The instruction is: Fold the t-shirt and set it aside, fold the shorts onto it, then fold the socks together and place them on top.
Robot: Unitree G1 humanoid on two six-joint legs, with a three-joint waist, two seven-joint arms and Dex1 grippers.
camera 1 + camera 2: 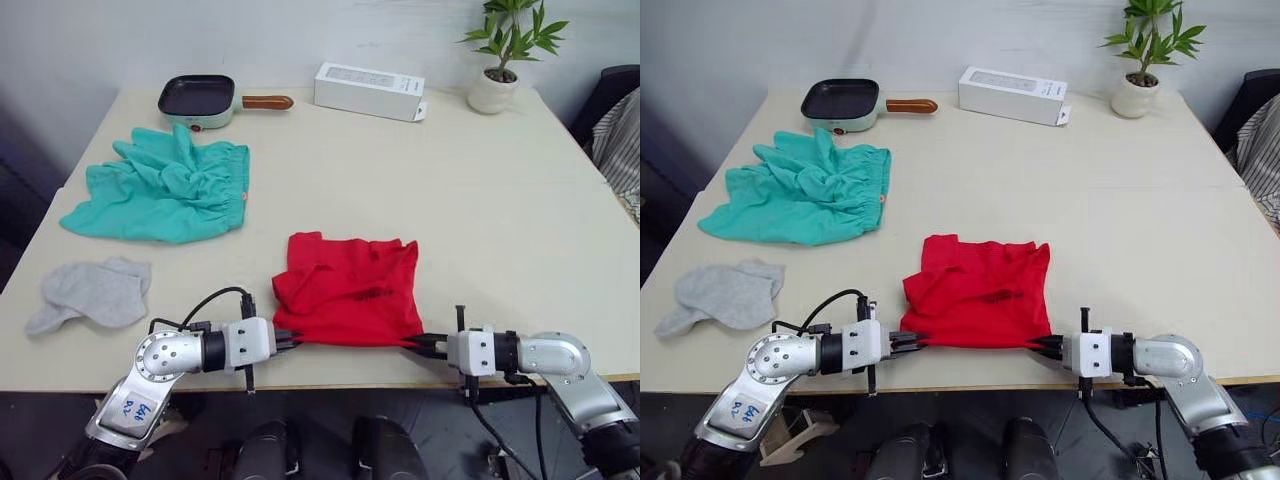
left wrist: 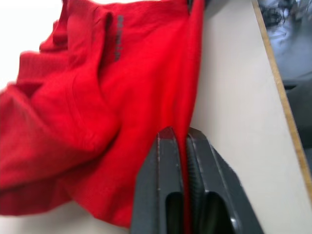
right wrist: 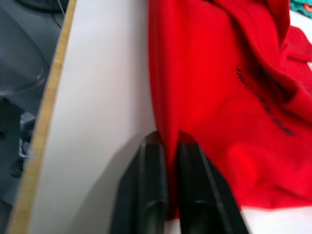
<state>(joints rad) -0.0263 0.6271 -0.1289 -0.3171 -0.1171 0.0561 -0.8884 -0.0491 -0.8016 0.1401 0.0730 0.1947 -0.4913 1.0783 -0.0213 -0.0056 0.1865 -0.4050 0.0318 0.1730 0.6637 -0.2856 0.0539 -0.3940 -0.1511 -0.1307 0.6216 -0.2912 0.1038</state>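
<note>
The red t-shirt [image 1: 350, 288] lies folded into a rough square near the table's front edge. My left gripper [image 1: 286, 340] is shut on its front left corner, and my right gripper [image 1: 420, 343] is shut on its front right corner. In the wrist views red cloth is pinched between each pair of black fingers [image 2: 170, 161] [image 3: 168, 156]. The teal shorts [image 1: 165, 185] lie crumpled at the back left. The grey socks [image 1: 90, 293] lie together at the front left, apart from both grippers.
A small pan [image 1: 200, 98] with a wooden handle, a white box [image 1: 368, 90] and a potted plant [image 1: 500, 60] stand along the far edge. The table's front edge [image 1: 350, 382] runs just below my grippers. Bare tabletop spreads to the right of the t-shirt.
</note>
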